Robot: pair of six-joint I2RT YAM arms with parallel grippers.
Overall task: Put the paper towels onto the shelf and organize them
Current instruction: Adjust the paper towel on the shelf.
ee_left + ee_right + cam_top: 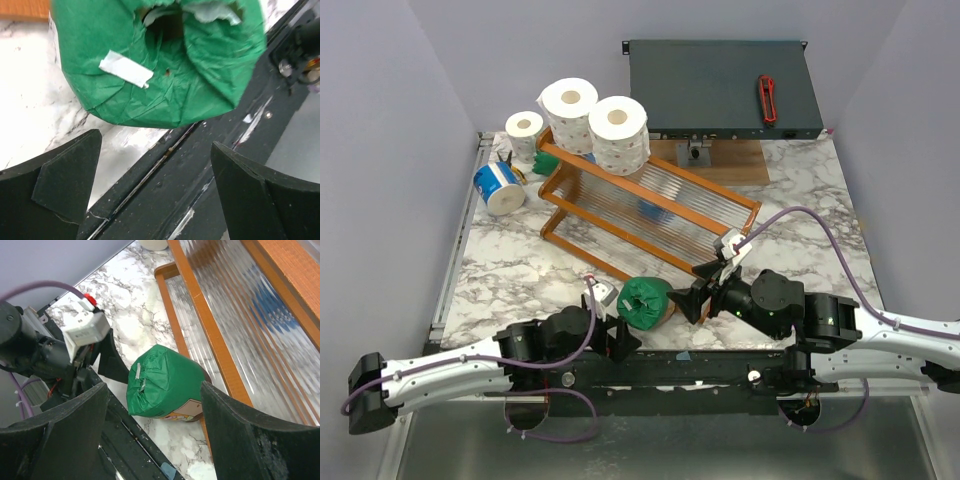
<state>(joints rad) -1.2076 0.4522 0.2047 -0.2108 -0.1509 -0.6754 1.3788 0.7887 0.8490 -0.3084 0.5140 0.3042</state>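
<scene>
Early days: two white rolls (pixel 618 130) sit atop the shelf (pixel 720 194), well beyond both pincers, the green-wrapped roll (pixel 646 302) lies on the table (pixel 510 270) just ahead of left pincer (pixel 155 145) and right pincer (pixel 154 390), both open and empty, and the blue-wrapped roll (pixel 500 188) is off-shelf, further out.

The shelf (pixel 650 205) lies slanted on the tabletop (pixel 800 200), with two rolls (pixel 618 132) on its far left end. Left of them stands a small roll (pixel 524 128), and nearer lies a second roll (pixel 498 187). Just before the shelf a third roll (pixel 647 302) lies between the left end effector (pixel 625 338) and the right end effector (pixel 692 300). A flat box (pixel 720 88) stands far right behind the shelf
</scene>
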